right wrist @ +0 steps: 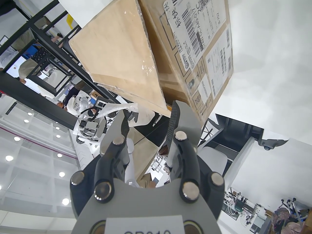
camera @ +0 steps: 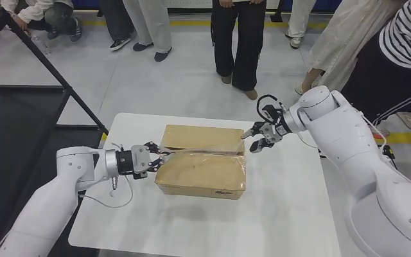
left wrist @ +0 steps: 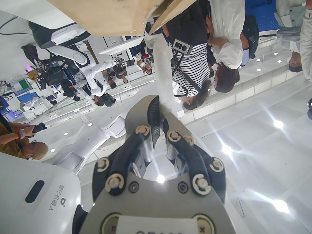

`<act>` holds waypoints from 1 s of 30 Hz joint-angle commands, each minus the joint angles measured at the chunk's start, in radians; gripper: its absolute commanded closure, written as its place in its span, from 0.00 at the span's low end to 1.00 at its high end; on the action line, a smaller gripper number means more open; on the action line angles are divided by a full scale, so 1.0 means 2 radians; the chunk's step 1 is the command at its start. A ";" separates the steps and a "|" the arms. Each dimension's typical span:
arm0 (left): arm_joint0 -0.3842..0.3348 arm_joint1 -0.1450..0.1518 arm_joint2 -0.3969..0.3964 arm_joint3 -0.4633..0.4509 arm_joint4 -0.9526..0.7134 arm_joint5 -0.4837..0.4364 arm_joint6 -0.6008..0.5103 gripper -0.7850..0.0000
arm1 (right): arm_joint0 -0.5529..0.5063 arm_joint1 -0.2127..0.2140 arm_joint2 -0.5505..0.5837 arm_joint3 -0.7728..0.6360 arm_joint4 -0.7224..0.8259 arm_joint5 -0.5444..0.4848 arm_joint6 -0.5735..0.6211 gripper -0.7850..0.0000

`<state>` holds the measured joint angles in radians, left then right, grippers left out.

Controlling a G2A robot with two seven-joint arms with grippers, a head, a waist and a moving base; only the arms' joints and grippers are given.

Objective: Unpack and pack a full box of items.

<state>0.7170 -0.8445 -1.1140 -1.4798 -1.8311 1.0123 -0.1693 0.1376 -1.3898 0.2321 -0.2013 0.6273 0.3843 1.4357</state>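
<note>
A cardboard box (camera: 202, 168) is seen at the middle of the white desk (camera: 282, 205), its long sides running from 9 to 3 o'clock. At the box's 9 o'clock end the left hand (camera: 156, 157) is clamped on a strip of clear tape (left wrist: 164, 74), which is stretched from the fingertips to the seam between the top flaps. At the 3 o'clock end the right hand (camera: 252, 141) is held just beside the box's upper corner, its fingers spread moderately wide, holding nothing.
</note>
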 commanded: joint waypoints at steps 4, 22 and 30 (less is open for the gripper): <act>-0.003 0.004 0.006 0.005 -0.013 0.000 0.002 1.00 | -0.003 0.001 0.002 0.002 -0.002 0.002 -0.002 0.49; -0.016 0.023 0.032 0.009 -0.043 0.000 0.001 1.00 | -0.017 0.008 0.000 0.008 -0.001 -0.002 0.002 0.51; -0.022 0.030 0.044 0.013 -0.055 0.000 0.002 1.00 | -0.021 0.011 -0.003 0.007 0.002 0.002 -0.002 0.51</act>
<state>0.6736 -0.7868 -1.0302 -1.4559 -1.9366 1.0123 -0.1637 0.0956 -1.3688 0.2277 -0.1868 0.6307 0.3882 1.4321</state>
